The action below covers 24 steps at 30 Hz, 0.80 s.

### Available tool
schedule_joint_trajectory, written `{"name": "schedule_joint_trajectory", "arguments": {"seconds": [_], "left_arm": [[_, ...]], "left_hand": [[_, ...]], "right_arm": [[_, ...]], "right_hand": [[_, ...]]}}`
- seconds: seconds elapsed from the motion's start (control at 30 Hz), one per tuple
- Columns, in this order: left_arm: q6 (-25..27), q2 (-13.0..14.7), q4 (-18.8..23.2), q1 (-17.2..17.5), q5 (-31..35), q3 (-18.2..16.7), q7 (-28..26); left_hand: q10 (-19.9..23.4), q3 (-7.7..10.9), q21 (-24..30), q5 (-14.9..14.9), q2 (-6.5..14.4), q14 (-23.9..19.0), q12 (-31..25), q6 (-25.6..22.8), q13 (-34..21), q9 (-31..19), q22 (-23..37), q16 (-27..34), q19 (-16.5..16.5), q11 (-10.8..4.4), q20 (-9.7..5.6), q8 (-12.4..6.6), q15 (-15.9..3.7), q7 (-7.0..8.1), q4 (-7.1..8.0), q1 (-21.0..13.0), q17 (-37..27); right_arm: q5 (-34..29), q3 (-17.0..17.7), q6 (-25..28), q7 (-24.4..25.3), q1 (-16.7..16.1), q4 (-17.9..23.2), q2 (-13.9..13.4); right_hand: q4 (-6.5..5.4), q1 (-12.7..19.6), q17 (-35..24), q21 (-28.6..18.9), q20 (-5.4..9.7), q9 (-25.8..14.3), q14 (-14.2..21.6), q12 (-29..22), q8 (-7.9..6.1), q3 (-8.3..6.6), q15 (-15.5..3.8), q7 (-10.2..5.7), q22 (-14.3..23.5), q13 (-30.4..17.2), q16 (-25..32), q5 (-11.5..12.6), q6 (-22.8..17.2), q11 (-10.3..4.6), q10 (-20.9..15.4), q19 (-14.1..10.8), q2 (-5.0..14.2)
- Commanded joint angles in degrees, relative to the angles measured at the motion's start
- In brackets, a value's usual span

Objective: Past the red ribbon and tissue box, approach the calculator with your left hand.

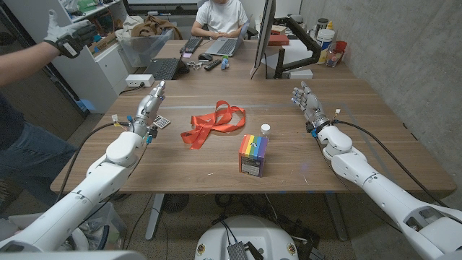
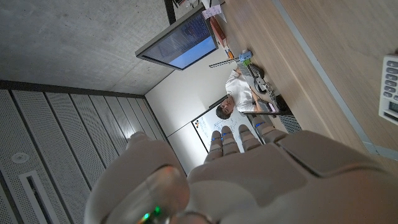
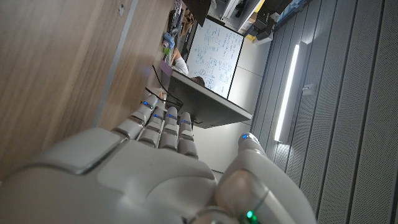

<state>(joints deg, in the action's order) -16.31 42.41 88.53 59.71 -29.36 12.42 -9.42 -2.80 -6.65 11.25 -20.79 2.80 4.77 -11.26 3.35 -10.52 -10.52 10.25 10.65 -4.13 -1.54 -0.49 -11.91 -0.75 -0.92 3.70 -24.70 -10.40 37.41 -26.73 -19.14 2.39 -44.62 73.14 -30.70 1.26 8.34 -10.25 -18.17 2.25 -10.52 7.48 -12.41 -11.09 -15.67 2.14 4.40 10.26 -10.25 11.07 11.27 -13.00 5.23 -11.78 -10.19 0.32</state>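
Note:
A small white calculator (image 1: 161,122) lies on the wooden table (image 1: 216,170) at the left, just right of my left hand (image 1: 148,108). That hand hovers beside it with fingers stretched out away from me, holding nothing. In the left wrist view the calculator (image 2: 390,81) shows at the picture's edge beyond the palm of the left hand (image 2: 249,180). The red ribbon (image 1: 214,123) lies crumpled mid-table. The rainbow-topped tissue box (image 1: 253,154) stands nearer the front. My right hand (image 1: 309,105) is at the right, fingers apart and empty; its palm (image 3: 168,168) shows in the right wrist view.
A small white-capped bottle (image 1: 266,130) stands behind the tissue box. Laptops (image 1: 164,68) and a monitor (image 1: 263,36) crowd the table's far end, where a person (image 1: 220,18) sits. Another person's gloved hand (image 1: 68,36) wears a wrist device at the far left.

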Motion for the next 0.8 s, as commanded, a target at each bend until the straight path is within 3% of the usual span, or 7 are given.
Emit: {"name": "schedule_joint_trajectory", "arguments": {"seconds": [0.03, 0.8], "left_arm": [[1.6, 1.6, 1.5, 0.9, 1.0, -1.3, -1.5], [6.7, 5.8, 5.8, 3.6, 3.6, -3.9, -4.7]], "left_hand": [[0.2, -0.09, 0.3, -0.4, 0.1, -0.2, -0.4, -0.1, -0.3, -0.3, 0.3, 0.5, 0.0, 0.14, 0.37, -0.23, -0.08, -0.14, -0.27, -0.7, -0.2], [0.2, 0.55, 0.4, -0.5, 0.9, -0.4, -0.3, -0.1, -0.3, -0.3, 0.3, 0.4, 0.0, 0.37, 1.40, -0.17, -0.23, 0.00, -1.43, -3.2, -0.2]], "right_arm": [[0.0, -0.1, -0.2, 0.0, 0.5, -0.6, 0.2], [1.1, 1.0, -1.6, -0.9, 0.4, -1.5, 0.6]], "right_hand": [[0.18, 0.1, -0.3, 0.1, 0.83, -0.2, 0.5, 0.2, -0.22, -0.04, 0.01, -0.27, 0.1, -0.2, -0.2, 0.1, -0.4, 0.18, -0.4, -0.3, 0.35], [0.32, 0.1, -0.3, 0.5, 0.87, -0.2, 1.0, 0.1, -0.32, 0.09, -0.42, -0.63, 0.2, -0.2, -0.1, 0.2, -0.8, -0.36, -0.9, -0.7, 0.47]]}}
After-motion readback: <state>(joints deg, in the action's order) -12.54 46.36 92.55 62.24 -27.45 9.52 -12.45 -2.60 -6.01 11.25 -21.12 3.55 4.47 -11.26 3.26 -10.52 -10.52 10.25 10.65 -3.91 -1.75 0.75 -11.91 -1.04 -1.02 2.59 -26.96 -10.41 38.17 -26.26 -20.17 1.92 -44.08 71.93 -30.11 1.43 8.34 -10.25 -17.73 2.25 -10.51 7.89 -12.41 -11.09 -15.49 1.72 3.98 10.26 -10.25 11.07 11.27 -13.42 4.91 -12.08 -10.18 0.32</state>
